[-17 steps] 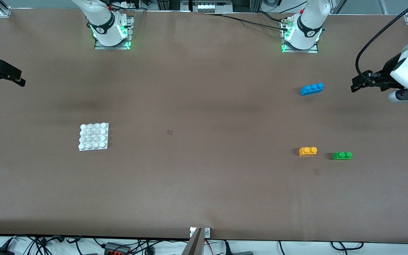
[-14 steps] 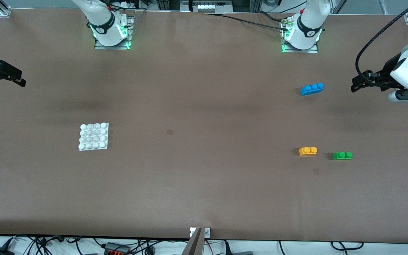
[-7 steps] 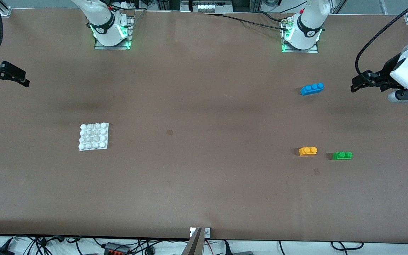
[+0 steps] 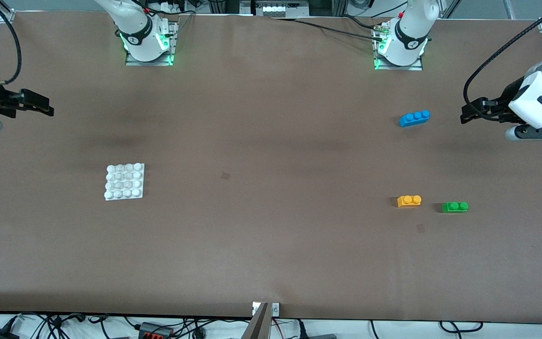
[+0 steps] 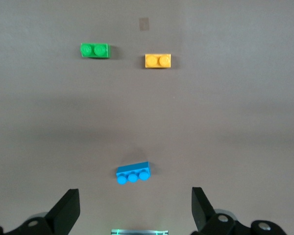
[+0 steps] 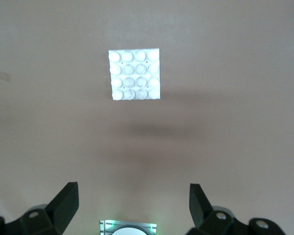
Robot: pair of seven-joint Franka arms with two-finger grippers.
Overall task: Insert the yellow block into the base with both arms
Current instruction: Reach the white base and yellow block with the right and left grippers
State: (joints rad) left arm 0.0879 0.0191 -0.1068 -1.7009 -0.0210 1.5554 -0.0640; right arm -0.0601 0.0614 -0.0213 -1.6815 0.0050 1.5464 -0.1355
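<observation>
The yellow block lies on the brown table toward the left arm's end; it also shows in the left wrist view. The white studded base lies flat toward the right arm's end and shows in the right wrist view. My left gripper is open and empty, up in the air over the table's edge at the left arm's end, well apart from the block. My right gripper is open and empty, up over the table's edge at the right arm's end, apart from the base.
A green two-stud brick lies beside the yellow block, toward the left arm's end. A blue three-stud brick lies farther from the front camera than the yellow block. Both arm bases stand along the table's back edge.
Both grippers have moved inward over the table: the right gripper toward the middle from its end, the left gripper slightly toward the blue brick. The bricks and base have not moved.
</observation>
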